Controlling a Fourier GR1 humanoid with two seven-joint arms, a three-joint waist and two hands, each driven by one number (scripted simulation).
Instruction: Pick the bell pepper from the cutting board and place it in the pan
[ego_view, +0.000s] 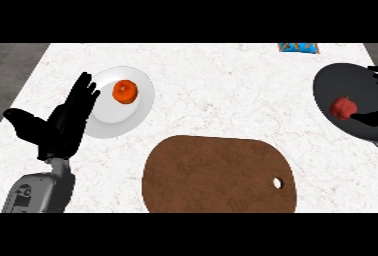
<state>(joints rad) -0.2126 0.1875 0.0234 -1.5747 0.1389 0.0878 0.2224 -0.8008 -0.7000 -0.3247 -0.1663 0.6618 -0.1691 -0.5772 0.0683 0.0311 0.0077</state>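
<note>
Head view, nearest first: our left hand (63, 125) rests at about 8 o'clock, fingers straight and apart, holding nothing. The board (218, 175) lies at 6 o'clock with no pepper on it.

Farther out, a white plate (111, 117) with an orange piece (125, 91) sits at 10 o'clock, just beside our left fingers. At 3 o'clock the dark pan (336, 82) is cut by the frame's right side, and the red pepper (343, 107) already lies inside it. A dark shape touching the pepper is probably our right hand (365, 119); so little of it shows that we cannot tell whether its fingers are apart or clamped on the pepper.

We judge the main risk to be the withdrawal: if those fingers hold or brush the pepper as they pull away, it could roll toward the pan's wall or get dragged back out. Catching the rim could shift the pan, and we cannot see how near the surface's right edge lies.

For room, the surface (221, 80) between plate and pan is open, and so is the stretch toward 12 o'clock. A blue packet (299, 47) sits near the far edge at 1 o'clock, well apart from the pan.
</note>
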